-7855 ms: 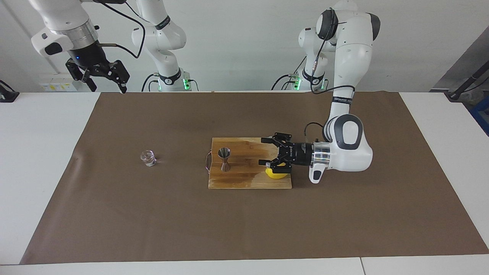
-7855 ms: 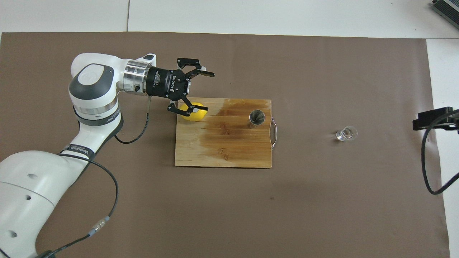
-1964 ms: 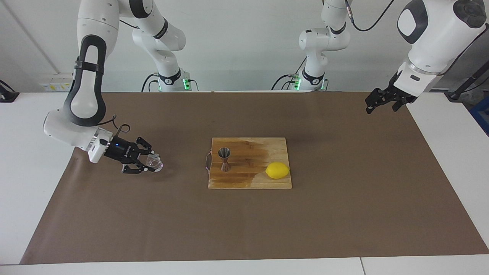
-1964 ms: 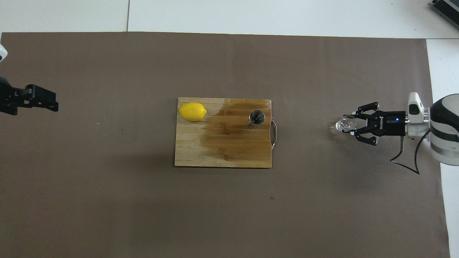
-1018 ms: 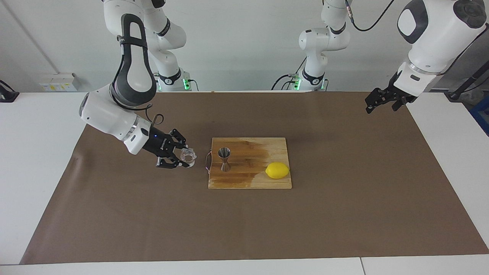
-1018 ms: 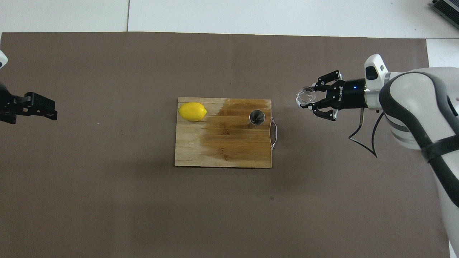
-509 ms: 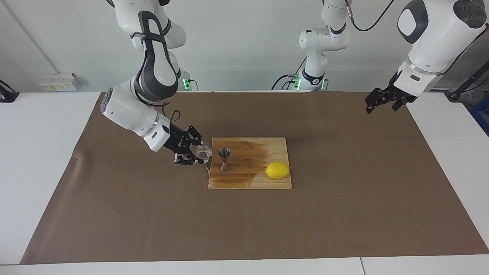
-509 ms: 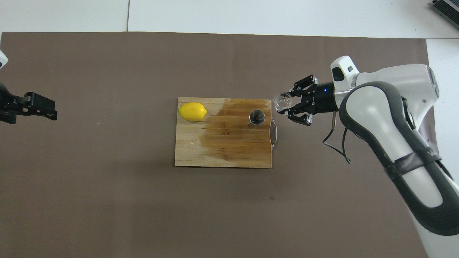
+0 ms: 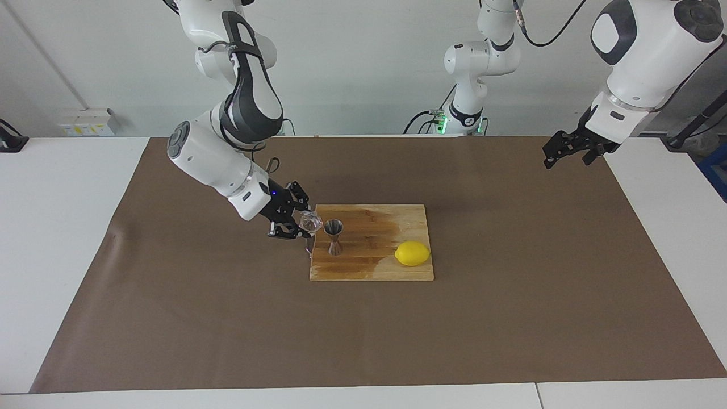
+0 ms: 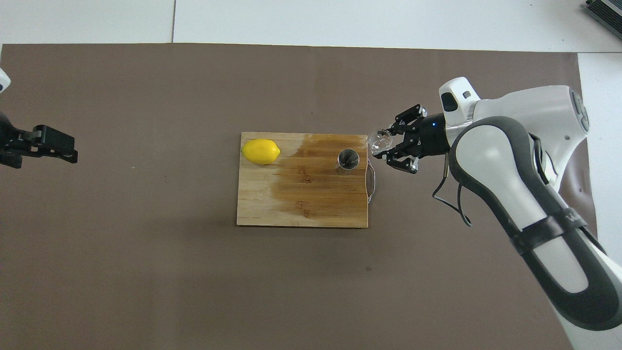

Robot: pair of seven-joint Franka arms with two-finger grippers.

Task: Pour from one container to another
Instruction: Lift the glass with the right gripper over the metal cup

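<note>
Two pincers show in the facing view. Our right pincer grips one glass cup in the air, tilted, just beside the one metal jigger. That jigger stands upright on one wooden board, with one lemon toward the left arm's end of the board. Our left pincer waits in the air over the brown mat on the table; its fingers are open.

From overhead we see the right pincer clasping the cup over the board's handled edge, near the jigger. The lemon lies at the board's corner, and the left pincer hangs over the mat's edge.
</note>
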